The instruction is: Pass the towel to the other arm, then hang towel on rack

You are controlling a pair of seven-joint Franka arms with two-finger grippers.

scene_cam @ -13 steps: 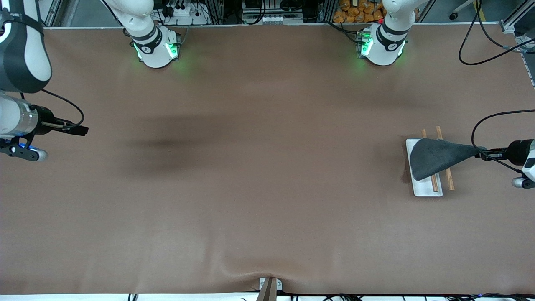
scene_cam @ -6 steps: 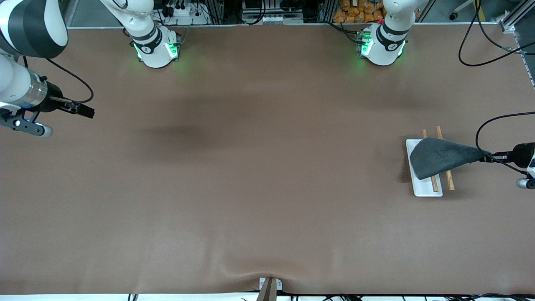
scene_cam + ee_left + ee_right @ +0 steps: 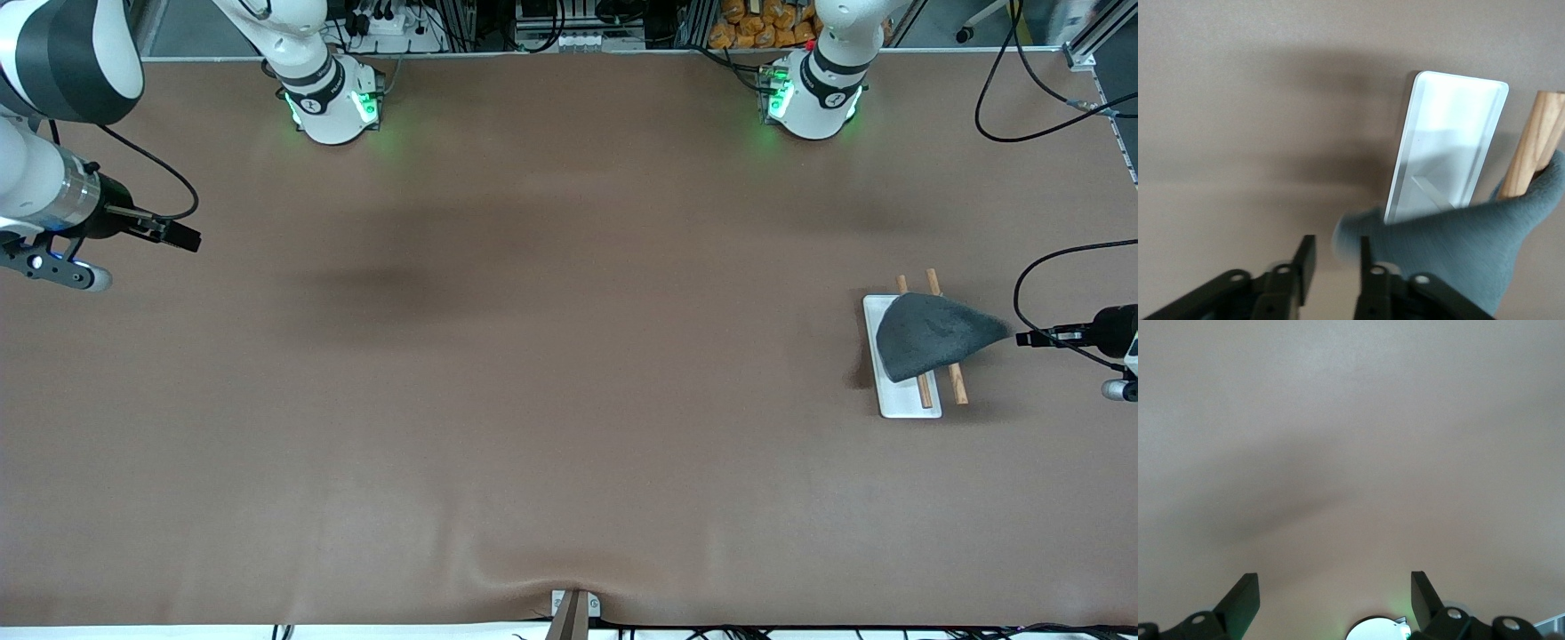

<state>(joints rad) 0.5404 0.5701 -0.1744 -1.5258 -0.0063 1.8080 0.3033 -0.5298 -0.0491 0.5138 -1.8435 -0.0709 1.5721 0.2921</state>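
Towel (image 3: 929, 336) lies draped over the rack (image 3: 896, 402) rods at the left arm's end of the table. Left gripper (image 3: 1022, 339), just beside the towel's corner, stands narrowly parted and empty, evidently releasing. Right gripper (image 3: 182, 236) waits, spread wide, empty.

I see the left gripper (image 3: 1022, 339) has let go of the towel (image 3: 929, 336), which now sags on the rack (image 3: 907, 402); fingers parted, just clear

Soft matt cloth towel (image 3: 929, 335) drapes wooden rods on the rack (image 3: 902, 402)'s glossy white base.
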